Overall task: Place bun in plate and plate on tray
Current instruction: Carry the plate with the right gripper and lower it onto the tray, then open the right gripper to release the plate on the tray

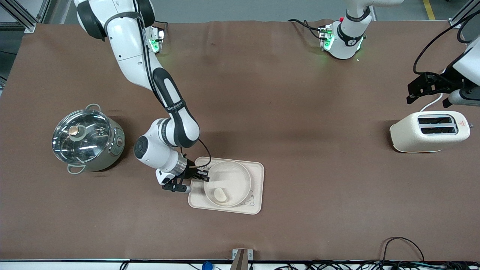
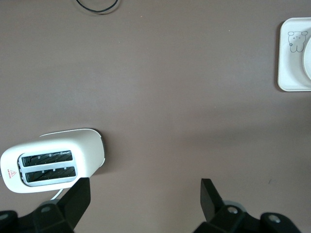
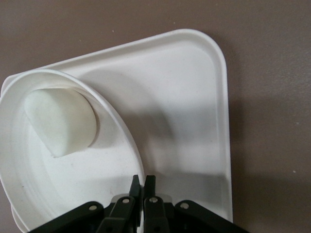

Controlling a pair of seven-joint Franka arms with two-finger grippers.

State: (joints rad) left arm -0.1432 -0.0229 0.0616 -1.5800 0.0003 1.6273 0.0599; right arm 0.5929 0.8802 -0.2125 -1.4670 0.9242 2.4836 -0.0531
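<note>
The bun (image 1: 221, 194), a small cream-white rounded lump, lies inside the plate (image 1: 240, 173), toward the rim nearest the front camera. The plate is round, shallow, cream-beige, with a raised rim, and sits over the tray (image 1: 257, 176), covering most of it. The tray is cream-beige, rectangular with rounded corners, flat on the counter; a small bear drawing marks 1 corner.
</note>
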